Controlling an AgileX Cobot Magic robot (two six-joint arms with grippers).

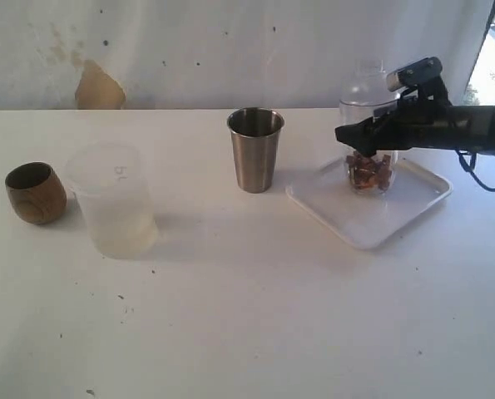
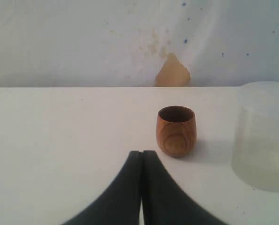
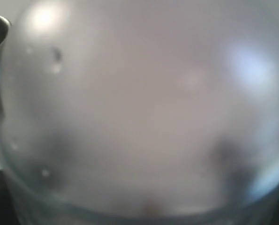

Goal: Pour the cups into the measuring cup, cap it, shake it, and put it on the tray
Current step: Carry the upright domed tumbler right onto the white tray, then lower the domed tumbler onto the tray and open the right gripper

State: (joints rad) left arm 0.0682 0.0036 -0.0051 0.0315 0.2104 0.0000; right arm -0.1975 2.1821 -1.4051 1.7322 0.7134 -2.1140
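The clear measuring cup (image 1: 368, 170) stands on the white tray (image 1: 363, 218) at the right, brown pieces in its bottom and a clear domed cap (image 1: 365, 83) on top. My right gripper (image 1: 362, 135) reaches in from the right and closes round its middle; in the right wrist view the cup (image 3: 139, 108) fills the picture as a blur. The steel tumbler (image 1: 254, 150) stands upright left of the tray. Further left are the frosted plastic cup (image 1: 112, 199) and the wooden cup (image 1: 36, 193). My left gripper (image 2: 142, 153) is shut and empty, well back from the wooden cup (image 2: 176, 130).
The white table runs back to a stained wall with a brown patch (image 1: 97, 87). The right arm's dark body and cable (image 1: 480, 125) hang over the tray's far right corner. The frosted cup (image 2: 263, 136) stands beside the wooden cup.
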